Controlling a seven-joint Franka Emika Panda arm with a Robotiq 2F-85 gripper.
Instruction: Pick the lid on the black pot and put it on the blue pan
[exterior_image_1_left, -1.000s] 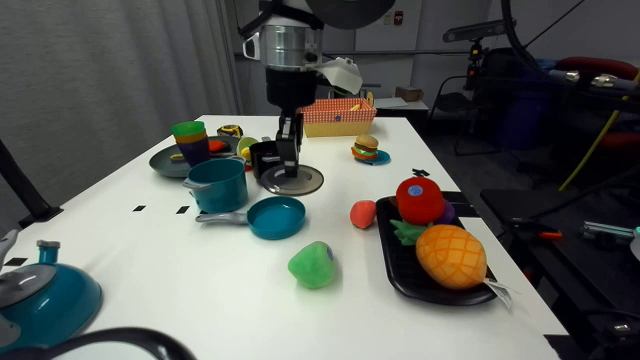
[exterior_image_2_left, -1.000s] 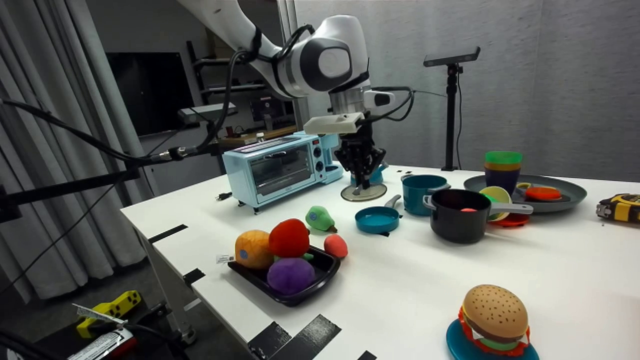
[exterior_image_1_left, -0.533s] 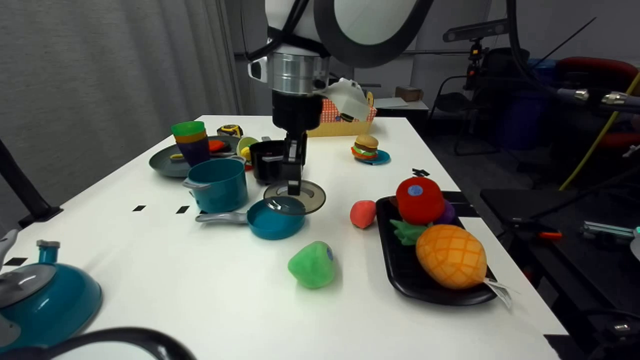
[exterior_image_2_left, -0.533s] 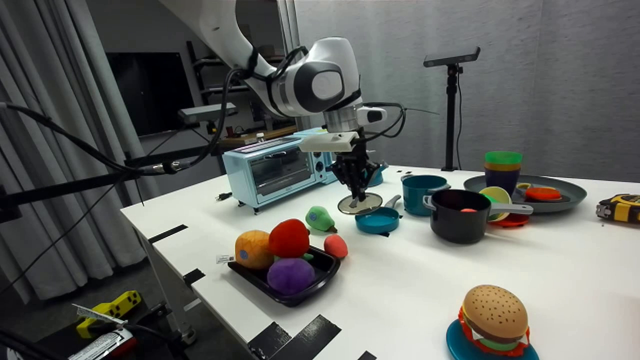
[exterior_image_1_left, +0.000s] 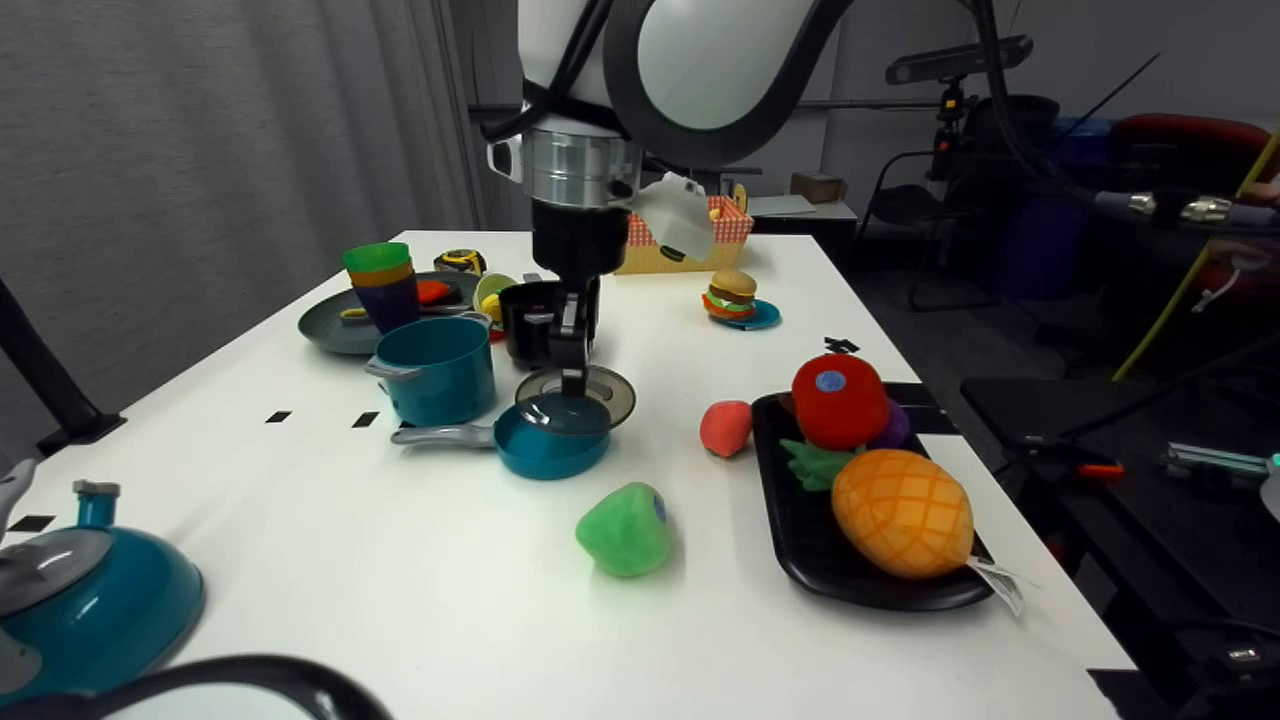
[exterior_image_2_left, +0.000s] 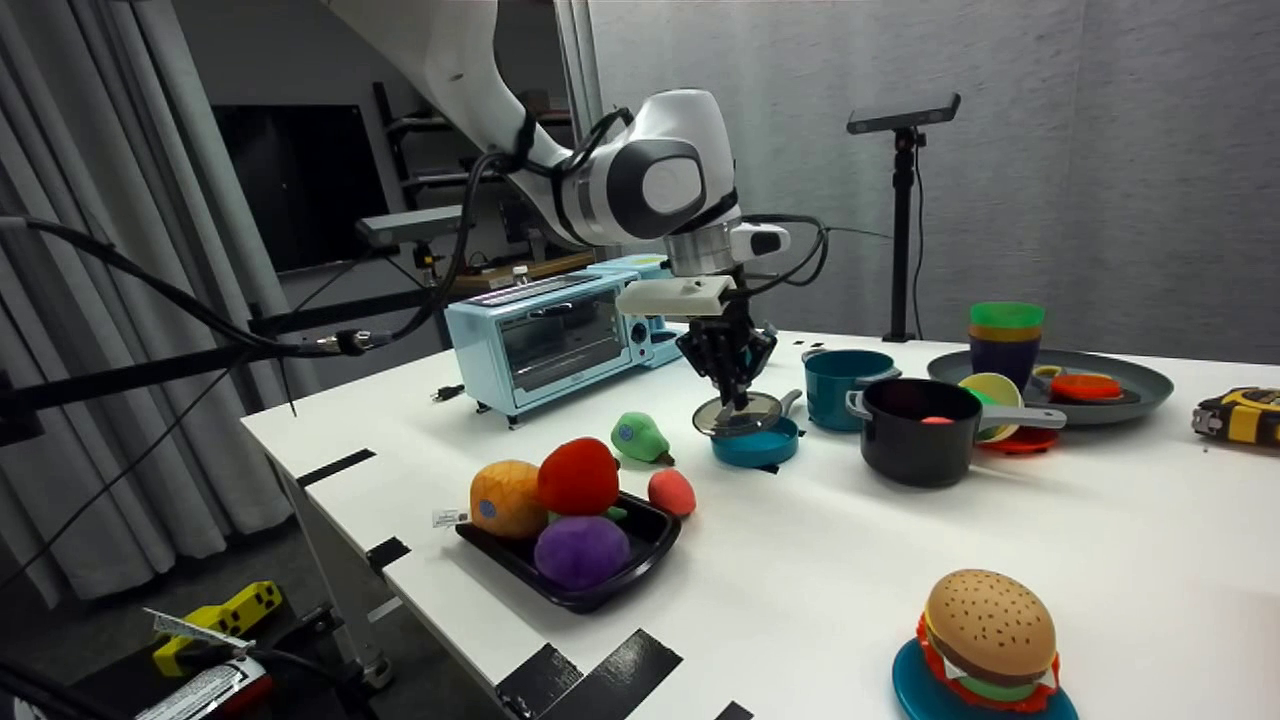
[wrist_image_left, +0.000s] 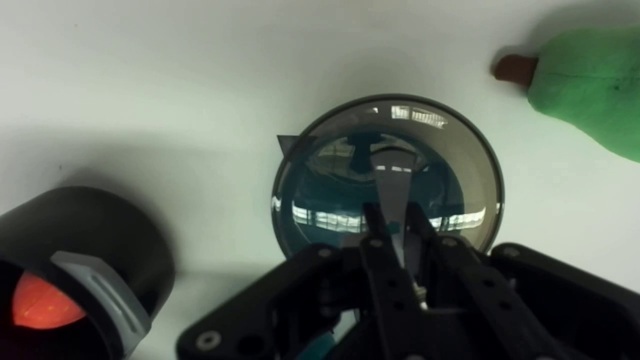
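While I am driving this from a distance, the white table (exterior_image_2_left: 820, 560) is filling the lower right of the frame in an exterior view. Right of centre, the black pot (exterior_image_2_left: 905, 450) is standing uncovered; nearer the middle, the blue pan (exterior_image_2_left: 765, 452) is sitting flat. Central in the wrist view, the lid (wrist_image_left: 350, 190) is hanging over that pan, seemingly tilting a little and overhanging toward the upper right; whether the rims are touching, I cannot tell. My claw (wrist_image_left: 392, 212) is gripping the lid, pinching its grey knob (wrist_image_left: 393, 180) from both sides.

I am judging this to be the placing step. I should be nudging toward the lower left of the wrist view until the pan's blue is showing evenly through the lid, then levelling and lowering straight. I should be releasing only once the rim is seating all round; letting go off-centre would be inviting a slide.
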